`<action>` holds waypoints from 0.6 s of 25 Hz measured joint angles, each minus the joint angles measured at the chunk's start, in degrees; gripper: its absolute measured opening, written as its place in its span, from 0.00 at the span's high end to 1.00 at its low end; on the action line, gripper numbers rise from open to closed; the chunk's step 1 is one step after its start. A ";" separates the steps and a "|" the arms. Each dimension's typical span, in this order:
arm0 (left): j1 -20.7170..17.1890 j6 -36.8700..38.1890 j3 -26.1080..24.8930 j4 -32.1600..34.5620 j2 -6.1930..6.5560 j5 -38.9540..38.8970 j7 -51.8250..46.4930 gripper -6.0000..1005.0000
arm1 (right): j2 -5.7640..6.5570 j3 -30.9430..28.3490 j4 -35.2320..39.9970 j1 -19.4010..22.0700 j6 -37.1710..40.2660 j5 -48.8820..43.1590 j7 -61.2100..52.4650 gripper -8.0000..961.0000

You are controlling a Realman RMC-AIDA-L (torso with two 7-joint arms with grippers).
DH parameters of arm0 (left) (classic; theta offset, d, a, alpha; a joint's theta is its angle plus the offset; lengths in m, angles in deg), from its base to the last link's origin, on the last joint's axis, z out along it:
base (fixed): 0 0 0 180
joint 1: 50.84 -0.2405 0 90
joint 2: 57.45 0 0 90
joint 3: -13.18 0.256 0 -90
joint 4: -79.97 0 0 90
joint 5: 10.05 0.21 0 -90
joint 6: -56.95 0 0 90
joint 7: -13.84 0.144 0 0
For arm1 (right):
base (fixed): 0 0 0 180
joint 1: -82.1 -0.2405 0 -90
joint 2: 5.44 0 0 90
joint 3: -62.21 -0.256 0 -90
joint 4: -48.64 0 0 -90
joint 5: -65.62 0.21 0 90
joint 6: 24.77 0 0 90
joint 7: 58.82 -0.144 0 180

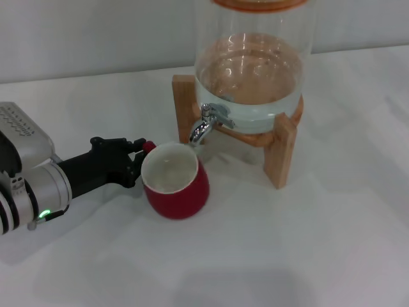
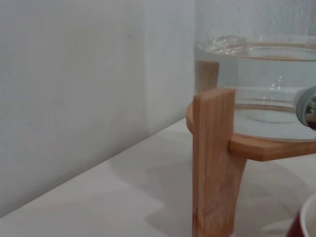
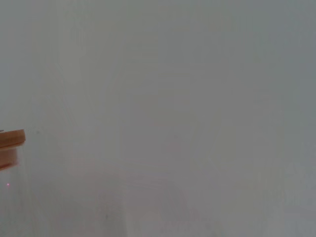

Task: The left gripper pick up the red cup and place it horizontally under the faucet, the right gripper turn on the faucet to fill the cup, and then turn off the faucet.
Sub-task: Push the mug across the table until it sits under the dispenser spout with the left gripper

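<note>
1. One red cup (image 1: 177,190) is held slightly tilted at the white table (image 1: 332,243), its cream inside facing up; in the left wrist view only a sliver of its rim (image 2: 306,224) shows at the corner.
2. One faucet (image 1: 206,124), shiny chrome with a down-curved spout, juts from the front of one clear glass jar (image 1: 254,57). The jar holds water and has an orange band at its top edge.
3. One wooden stand (image 1: 281,150) carries the jar; its upright leg (image 2: 213,163) and ring fill the left wrist view, with water visible in the jar (image 2: 261,89) above.
4. The cup sits just to the left and in front of the spout, its rim close under the faucet tip; the faucet (image 2: 307,106) edge is glimpsed in the left wrist view.
5. One tool is in sight, the left tool (image 1: 142,157), a black claw on a black arm with a silver-grey cuff, reaching in from the left side of the table.
6. Its slim fingers (image 1: 135,146) are pinching the cup's small handle, on the cup's left side, away from the stand.
7. The right tool appears in no view; the right wrist view shows only a plain grey wall and a corner of orange-brown wood (image 3: 11,140).
</note>
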 joint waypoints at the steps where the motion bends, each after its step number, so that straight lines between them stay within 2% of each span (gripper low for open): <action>1: -0.02 -0.07 0.00 0.04 0.00 0.00 -0.03 0.85 | 0.00 0.00 0.00 -0.04 0.02 0.00 0.00 0.25; 15: -0.08 -0.35 0.03 0.08 0.00 0.00 -0.37 0.79 | -0.04 -0.06 0.00 -0.23 0.07 0.00 0.00 0.25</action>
